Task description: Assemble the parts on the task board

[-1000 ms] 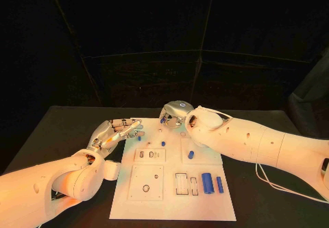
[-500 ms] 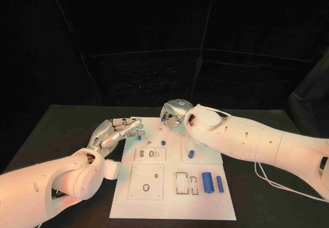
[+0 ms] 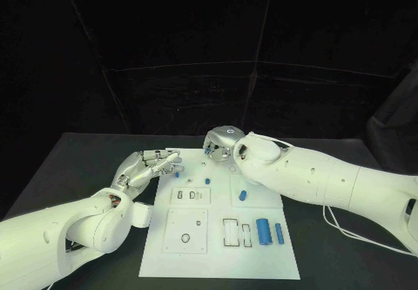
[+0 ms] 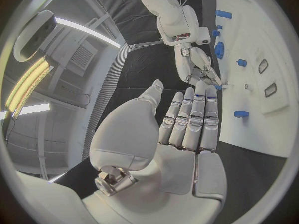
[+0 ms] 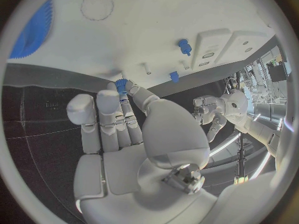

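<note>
Fingers of the robot's silver right hand [image 3: 221,143] pinch a small blue toothed plastic part [image 5: 121,84] at their tips, poised over the far edge of the white rectangular task board [image 3: 209,254] on the black desk [image 3: 70,163]. In the right wrist view the part sits at the fingertips just beside the board's far rim, with a slim white peg [image 5: 146,68] on the plate close ahead of it; whether that peg is its seat cannot be told. The silver left hand [image 3: 144,167] hangs at the board's left far corner, its fingers [image 4: 193,119] straight, side by side and holding nothing. Two small blue parts [image 3: 177,176] stand on the plate just beside them, well apart from the blue cylinders [image 3: 263,232] at the near right. By this showing the right hand is nearer the placing, a short drop onto the plate; the left looks to be waiting.
</note>
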